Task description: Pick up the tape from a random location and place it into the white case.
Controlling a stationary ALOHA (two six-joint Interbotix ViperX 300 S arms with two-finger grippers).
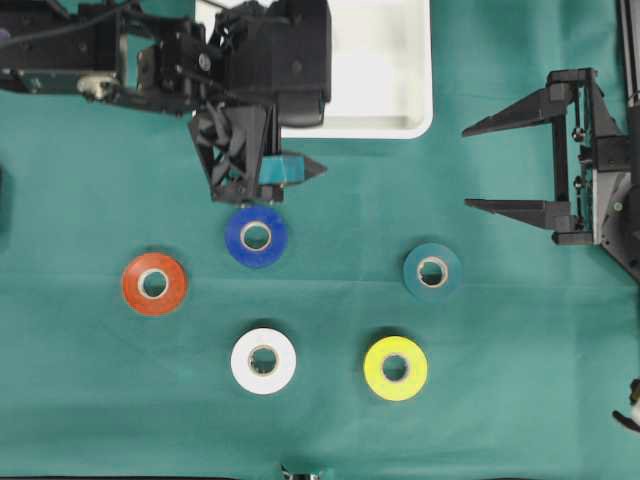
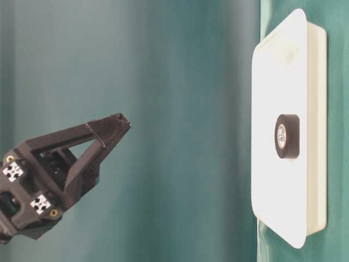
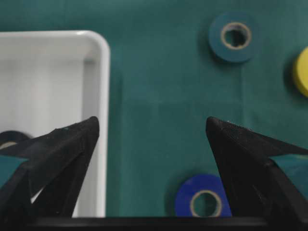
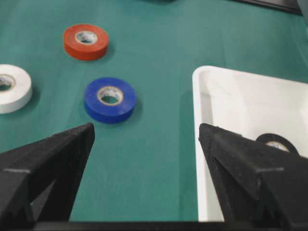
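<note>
**Tape rolls on green cloth, 1 black roll in the white tray**

A soft green cloth (image 1: 330, 400) covers the table, with a faint crease running across it. On it lie 5 round rolls of tape, each flat on its side like a little doughnut with a pale card ring in the middle. The blue roll (image 1: 256, 236) is smooth and shiny. The orange roll (image 1: 154, 284) is to its left. The white roll (image 1: 263, 361) and the yellow roll (image 1: 395, 368) sit lower down. The teal roll (image 1: 432, 271) almost matches the cloth.

The white case (image 1: 405, 100) is a smooth, shallow plastic tray with rounded corners and a raised rim. It sits at the top edge of the cloth. 1 black roll (image 2: 287, 136) lies inside it, on the flat white bottom.

The left gripper (image 1: 262, 172) is black, hard plastic with pointed, wedge-shaped fingers. It hangs over the cloth just beside the tray's near rim, right above the blue roll. Its fingers are spread wide apart and hold nothing.

The right gripper (image 1: 490, 165) waits at the right side, well apart from every roll. Its 2 long pointed fingers are spread wide too, with nothing between them.
</note>
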